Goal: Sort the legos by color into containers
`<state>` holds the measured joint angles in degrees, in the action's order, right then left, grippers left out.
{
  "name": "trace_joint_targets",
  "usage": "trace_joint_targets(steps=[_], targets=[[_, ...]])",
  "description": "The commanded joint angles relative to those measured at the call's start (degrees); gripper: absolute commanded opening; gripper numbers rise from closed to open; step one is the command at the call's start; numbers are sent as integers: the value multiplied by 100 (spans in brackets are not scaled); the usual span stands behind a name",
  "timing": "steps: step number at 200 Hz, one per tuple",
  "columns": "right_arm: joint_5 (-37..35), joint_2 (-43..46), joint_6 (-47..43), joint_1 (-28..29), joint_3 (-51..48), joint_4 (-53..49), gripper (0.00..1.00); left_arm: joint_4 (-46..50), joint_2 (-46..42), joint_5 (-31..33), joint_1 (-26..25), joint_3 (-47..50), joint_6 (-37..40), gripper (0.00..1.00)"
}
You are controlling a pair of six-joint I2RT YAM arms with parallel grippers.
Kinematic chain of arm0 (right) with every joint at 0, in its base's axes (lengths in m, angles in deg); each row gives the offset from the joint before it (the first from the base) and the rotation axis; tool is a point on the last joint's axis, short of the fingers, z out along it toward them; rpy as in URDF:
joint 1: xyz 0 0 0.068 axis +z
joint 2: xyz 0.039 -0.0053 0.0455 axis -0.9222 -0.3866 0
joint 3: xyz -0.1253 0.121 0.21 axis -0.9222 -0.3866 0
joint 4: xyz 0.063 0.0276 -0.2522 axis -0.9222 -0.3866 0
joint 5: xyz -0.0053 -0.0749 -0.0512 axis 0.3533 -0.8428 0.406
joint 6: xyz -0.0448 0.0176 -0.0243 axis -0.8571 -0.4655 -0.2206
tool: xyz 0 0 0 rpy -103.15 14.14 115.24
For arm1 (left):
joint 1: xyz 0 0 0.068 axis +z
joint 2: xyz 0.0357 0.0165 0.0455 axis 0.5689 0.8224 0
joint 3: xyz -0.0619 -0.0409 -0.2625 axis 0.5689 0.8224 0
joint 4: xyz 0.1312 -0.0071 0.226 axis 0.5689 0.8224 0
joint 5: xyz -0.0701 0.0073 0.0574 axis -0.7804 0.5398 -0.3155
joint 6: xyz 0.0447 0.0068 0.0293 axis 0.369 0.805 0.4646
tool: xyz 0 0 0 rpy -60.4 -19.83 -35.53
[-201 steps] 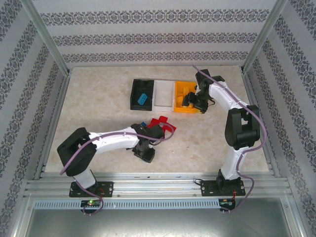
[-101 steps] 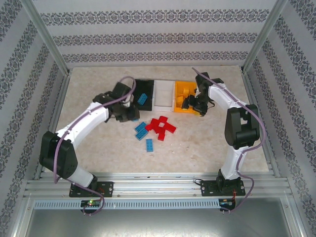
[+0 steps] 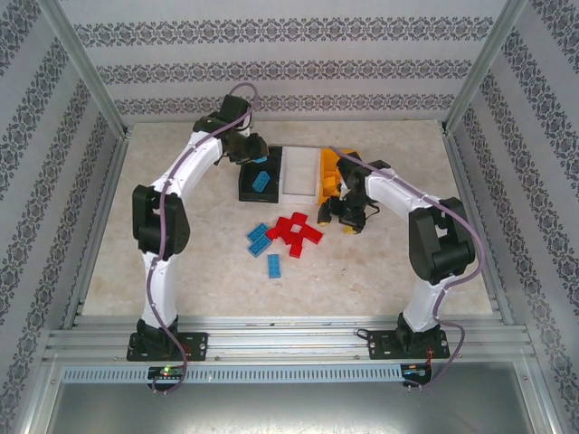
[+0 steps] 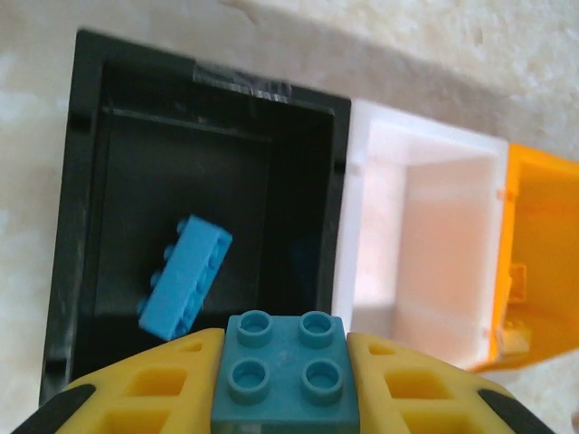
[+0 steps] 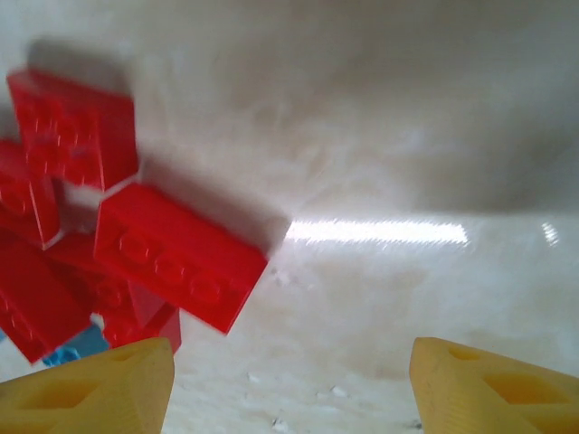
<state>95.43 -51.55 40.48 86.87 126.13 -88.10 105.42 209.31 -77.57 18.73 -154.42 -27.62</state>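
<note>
My left gripper [image 4: 287,398] is shut on a small blue lego [image 4: 287,369], studs up between the yellow fingers. It hangs over the far side of the black container [image 4: 77,181], where a longer blue lego [image 4: 185,276] lies. In the top view that gripper [image 3: 255,154] is above the black container [image 3: 242,185]. My right gripper [image 5: 289,398] stands open and low over the table, just right of a pile of red legos [image 5: 176,253], nothing between its fingers. In the top view it [image 3: 336,213] sits right of the red pile [image 3: 294,232].
The white container [image 3: 299,197] stands between the black one and the orange-yellow container [image 3: 327,167], whose near part my right arm covers. Loose blue legos [image 3: 259,238] lie left of the red pile, with another [image 3: 273,265] nearer the front.
My left arm swung from beside the pile up and back to the black container, carrying the blue lego. My right gripper came away from the orange-yellow container, down toward the red pile.
</note>
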Motion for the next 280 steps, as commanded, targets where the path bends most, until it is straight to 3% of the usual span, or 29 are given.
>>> trace_joint_targets(steps=[1, 39, 51, 101, 125, 143, 182, 223, 280], targets=[[138, 299, 184, 110, -279, 72, 70, 796, 523, 240, 90, -790, 371, 29], [131, 600, 210, 370, -604, 138, 70, 1184, 1334, 151, 85, -1980, 445, 32], [112, 639, 249, 514, -629, 100, 70, 1312, 1482, 82, 94, -2246, 463, 39], [-209, 526, 918, 929, -391, -266, 71, 1471, 1197, -189, 127, -2065, 558, 51], [-404, 436, 874, 922, -69, -534, 72, 1260, 583, -202, 124, -1290, 587, 53], [-558, 283, 392, 951, 291, -783, 70, 699, -180, -404, 124, -175, 446, 53], [-1138, 231, -1871, 1152, 366, -453, 68, -656, -2027, -601, 133, 2582, 429, 55], [-1716, -283, -2775, 1167, 708, -709, 73, -531, -3354, -657, 230, 4088, 850, 57], [-1550, -1054, -3109, 1220, 1325, -761, 73, -267, -4424, -707, 316, 5301, 994, 58]])
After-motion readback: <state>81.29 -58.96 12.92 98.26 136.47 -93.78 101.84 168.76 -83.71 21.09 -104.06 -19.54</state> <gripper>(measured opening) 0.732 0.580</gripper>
